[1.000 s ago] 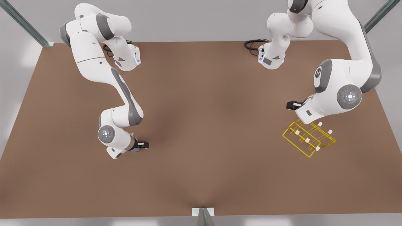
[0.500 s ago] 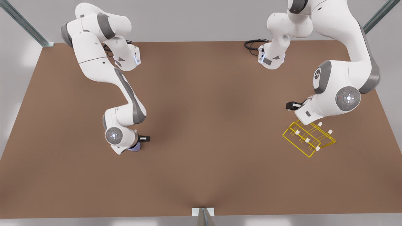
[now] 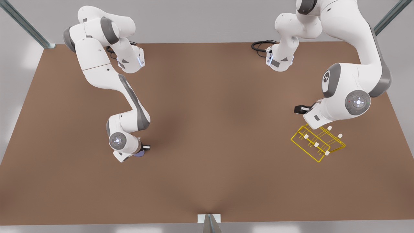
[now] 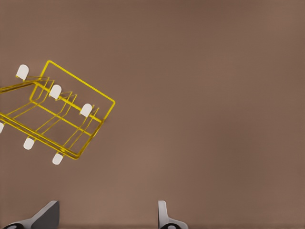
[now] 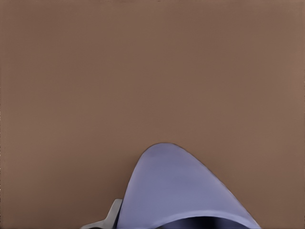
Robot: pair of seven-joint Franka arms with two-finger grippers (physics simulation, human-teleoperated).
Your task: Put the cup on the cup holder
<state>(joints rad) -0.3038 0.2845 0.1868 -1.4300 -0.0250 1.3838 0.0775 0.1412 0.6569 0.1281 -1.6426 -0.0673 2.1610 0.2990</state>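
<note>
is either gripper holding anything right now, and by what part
It cannot be told for certain. The right gripper is down at the cup, one finger beside its wall. The left gripper hangs open near the cup holder, holding nothing.

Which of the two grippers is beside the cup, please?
The right gripper, at the front view's left, has the cup at its fingers; the left gripper waits open near the cup holder.

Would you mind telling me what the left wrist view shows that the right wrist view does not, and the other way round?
Left wrist view: the yellow cup holder with white-capped prongs, lying ahead of the left gripper, whose fingers are spread apart with nothing between them. Right wrist view: the lavender cup close up at the right gripper, one finger beside it. Both show the bare brown table.
</note>
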